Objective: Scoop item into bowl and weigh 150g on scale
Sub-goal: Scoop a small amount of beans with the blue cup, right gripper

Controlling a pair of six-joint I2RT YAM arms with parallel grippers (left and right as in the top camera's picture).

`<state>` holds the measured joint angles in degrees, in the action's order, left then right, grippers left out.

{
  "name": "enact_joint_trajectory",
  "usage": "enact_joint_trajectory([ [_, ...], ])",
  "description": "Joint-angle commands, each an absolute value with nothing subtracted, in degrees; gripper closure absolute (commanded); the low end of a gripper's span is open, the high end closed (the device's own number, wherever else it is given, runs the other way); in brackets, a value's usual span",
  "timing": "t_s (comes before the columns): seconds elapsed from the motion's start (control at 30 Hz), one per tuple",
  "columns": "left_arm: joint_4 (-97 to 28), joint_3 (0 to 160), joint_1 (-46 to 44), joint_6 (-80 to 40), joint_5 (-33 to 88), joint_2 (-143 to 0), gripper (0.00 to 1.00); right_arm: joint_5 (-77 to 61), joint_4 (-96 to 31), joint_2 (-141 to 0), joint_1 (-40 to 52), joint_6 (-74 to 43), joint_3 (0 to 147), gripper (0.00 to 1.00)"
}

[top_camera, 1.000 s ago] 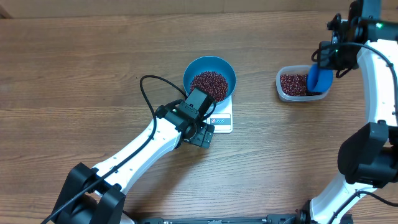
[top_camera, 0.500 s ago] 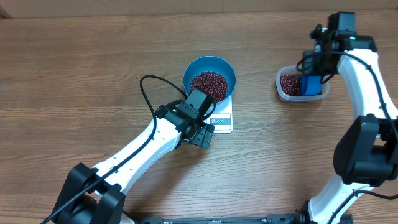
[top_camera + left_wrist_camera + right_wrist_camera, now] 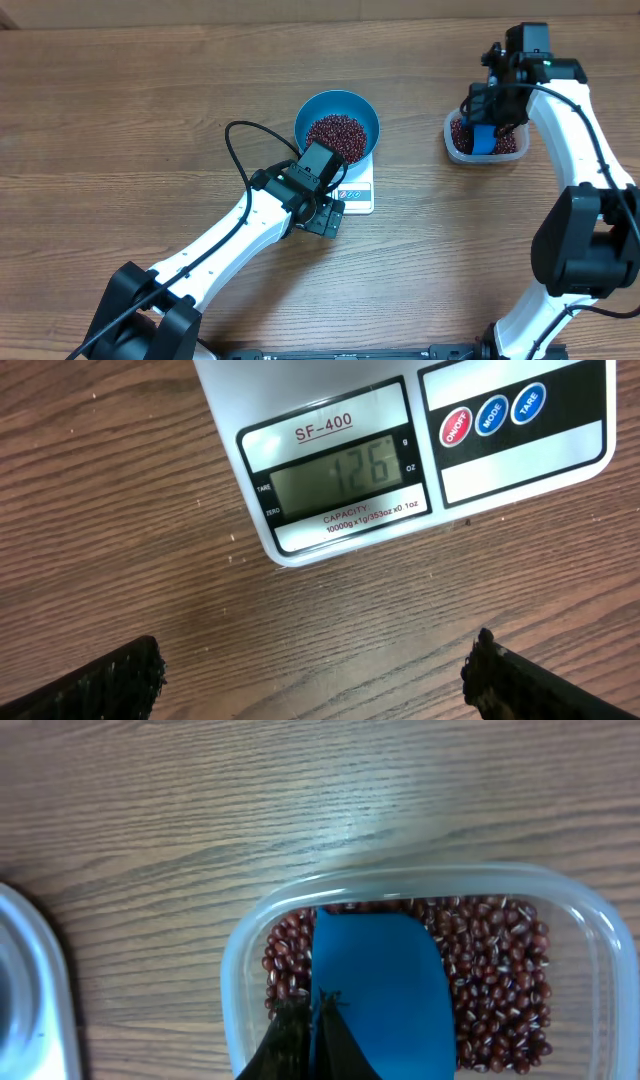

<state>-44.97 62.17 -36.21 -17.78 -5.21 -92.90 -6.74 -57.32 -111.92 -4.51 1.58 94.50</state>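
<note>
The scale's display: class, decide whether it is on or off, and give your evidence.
On. The scale shows dark digits reading 126 in its grey display, seen in the left wrist view.

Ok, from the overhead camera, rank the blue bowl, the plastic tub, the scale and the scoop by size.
1. blue bowl
2. plastic tub
3. scoop, smallest
The scale is mostly hidden under the bowl, so unranked.

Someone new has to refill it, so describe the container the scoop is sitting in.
On the wooden table, look right of the white scale carrying the blue bowl. A clear plastic tub of red-brown beans sits there, a blue scoop dipped in it. Unlike the round bowl, it is see-through and rounded-rectangular.
</note>
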Motion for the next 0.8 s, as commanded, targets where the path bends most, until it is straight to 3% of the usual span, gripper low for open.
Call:
enact_joint_trajectory([
  [0.0, -44.93, 61.60, -35.59, -16.71, -5.96, -92.95, 0.00, -15.33, -59.22, -111.33, -7.33, -0.25, 96.55, 0.96],
  [0.3, -44.93, 61.60, -35.59, -16.71, -5.96, -92.95, 0.00, -19.59, -63.77, -111.22, -14.59, -0.10, 98.89, 0.96],
  [0.6, -44.93, 61.60, -35.59, -16.71, -5.98, -92.95, 0.00, -35.22, -64.01, -111.13, -20.45, 0.43, 99.68, 0.96],
  [0.77, -44.93, 61.60, -35.59, -16.71, -5.96, -92.95, 0.00, -37.23, -65.39, -111.11, -21.74, 0.40, 102.26, 0.96],
])
